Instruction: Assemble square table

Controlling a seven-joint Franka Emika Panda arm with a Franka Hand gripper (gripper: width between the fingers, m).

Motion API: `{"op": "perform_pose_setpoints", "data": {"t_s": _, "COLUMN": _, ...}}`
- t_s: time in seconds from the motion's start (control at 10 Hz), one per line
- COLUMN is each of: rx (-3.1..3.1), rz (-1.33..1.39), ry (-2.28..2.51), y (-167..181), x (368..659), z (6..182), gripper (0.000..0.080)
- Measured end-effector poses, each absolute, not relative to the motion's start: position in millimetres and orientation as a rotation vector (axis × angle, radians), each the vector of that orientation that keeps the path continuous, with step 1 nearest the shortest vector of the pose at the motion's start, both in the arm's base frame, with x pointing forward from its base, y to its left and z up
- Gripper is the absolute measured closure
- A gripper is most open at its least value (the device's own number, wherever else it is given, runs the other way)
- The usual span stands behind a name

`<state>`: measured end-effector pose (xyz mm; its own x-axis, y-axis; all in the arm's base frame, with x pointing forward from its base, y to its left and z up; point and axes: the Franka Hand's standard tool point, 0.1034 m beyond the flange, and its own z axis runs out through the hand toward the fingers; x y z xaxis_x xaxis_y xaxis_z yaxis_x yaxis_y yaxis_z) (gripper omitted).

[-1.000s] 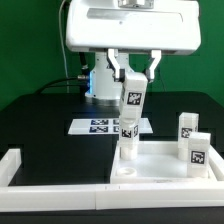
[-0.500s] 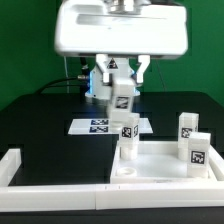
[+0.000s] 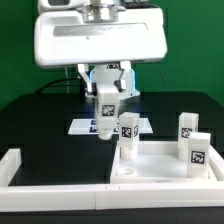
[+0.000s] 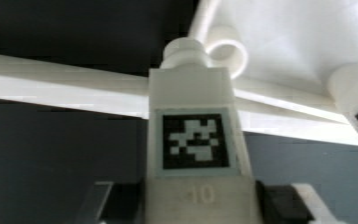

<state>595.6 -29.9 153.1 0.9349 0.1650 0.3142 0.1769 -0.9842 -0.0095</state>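
Observation:
My gripper (image 3: 108,90) is shut on a white table leg (image 3: 106,108) with a black-and-white tag, and holds it in the air at the exterior view's left of the square table's slab (image 3: 160,166). One leg (image 3: 128,130) stands upright on the slab's far left corner. Two more legs (image 3: 186,127) (image 3: 198,150) stand on the slab's right side. In the wrist view the held leg (image 4: 197,120) fills the middle, clamped between my dark fingers (image 4: 123,200), with my gripper (image 4: 197,203) around its base. Another leg (image 4: 357,98) shows at the edge.
The marker board (image 3: 88,127) lies on the black table behind the slab. White L-shaped border rails (image 3: 18,165) run along the left and the front (image 3: 90,190). The arm's blue-and-white base (image 3: 92,82) stands behind the hand.
My gripper, with the leg in it, has moved from above the standing leg toward the exterior view's left and a little lower. The hand stays about the same size in the exterior view.

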Motion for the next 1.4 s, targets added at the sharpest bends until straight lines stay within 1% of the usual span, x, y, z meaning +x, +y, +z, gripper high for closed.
{"op": "perform_pose_setpoints", "data": {"t_s": 0.2, "rx": -3.036, "rz": -0.466, "ry": -0.131, "y": -0.8, "x": 602.5, "z": 140.2, "gripper": 0.0509}}
{"op": "perform_pose_setpoints", "data": {"t_s": 0.3, "rx": -3.034, "rz": -0.459, "ry": -0.119, "y": 7.9, "x": 605.4, "z": 136.6, "gripper": 0.0509}}
{"op": "perform_pose_setpoints", "data": {"t_s": 0.7, "rx": -3.042, "rz": -0.458, "ry": -0.114, "y": -2.1, "x": 604.3, "z": 135.8, "gripper": 0.0509}}
{"op": "perform_pose_setpoints", "data": {"t_s": 0.8, "rx": -3.040, "rz": -0.501, "ry": -0.150, "y": -27.8, "x": 600.0, "z": 134.1, "gripper": 0.0509}}
{"op": "perform_pose_setpoints", "data": {"t_s": 0.9, "rx": -3.034, "rz": -0.531, "ry": -0.042, "y": -39.3, "x": 598.8, "z": 133.5, "gripper": 0.0509}}
{"op": "perform_pose_setpoints", "data": {"t_s": 1.1, "rx": -3.008, "rz": -0.544, "ry": 0.093, "y": -28.7, "x": 601.4, "z": 131.4, "gripper": 0.0509}}
{"op": "perform_pose_setpoints", "data": {"t_s": 1.4, "rx": -2.995, "rz": -0.525, "ry": 0.250, "y": -5.0, "x": 610.1, "z": 119.7, "gripper": 0.0509}}
